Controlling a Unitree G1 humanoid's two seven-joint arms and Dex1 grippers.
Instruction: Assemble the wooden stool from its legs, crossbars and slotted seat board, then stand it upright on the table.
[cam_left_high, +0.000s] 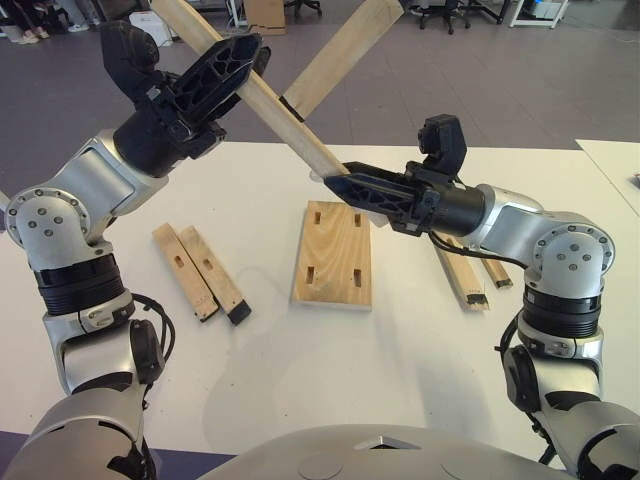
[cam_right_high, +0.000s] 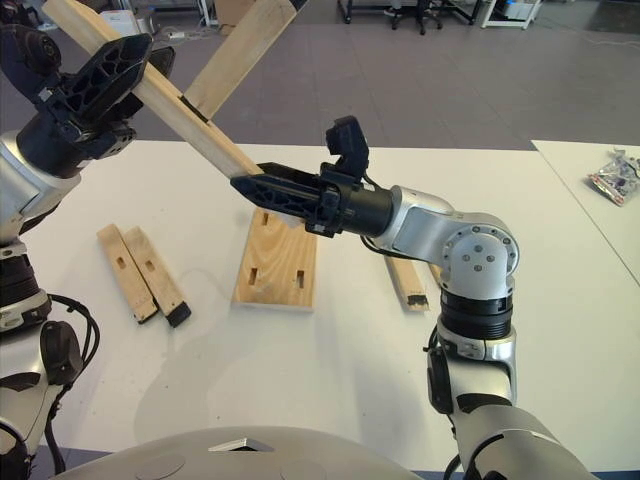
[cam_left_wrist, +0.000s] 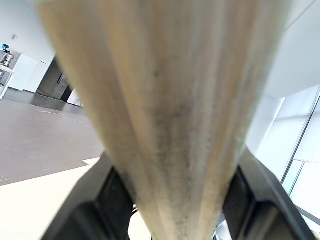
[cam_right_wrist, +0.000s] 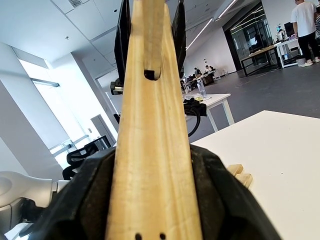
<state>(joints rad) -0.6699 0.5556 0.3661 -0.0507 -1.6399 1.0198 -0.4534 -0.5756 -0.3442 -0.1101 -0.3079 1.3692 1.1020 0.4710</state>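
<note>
Two legs (cam_left_high: 200, 270) wait on the desk (cam_left_high: 300, 350) at left. Above, the left end effector (cam_left_high: 245, 60) clamps a leg (cam_left_high: 305, 140) high up – a crossbar crosses it, likely seated in its notch – while the right end effector (cam_left_high: 340, 183) pinches the leg's low end, steadying it over the seat board (cam_left_high: 335, 255).

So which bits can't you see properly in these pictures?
- Top ends of the held leg and the crossbar: cut off by the eye views' top edge.
- Whether those pieces are joined where they cross: too small to tell.
- Wooden pieces on the table: partly behind the right arm, so uncountable.
- Left wrist view: the held leg is so close it blurs, hiding part of the table.
</note>
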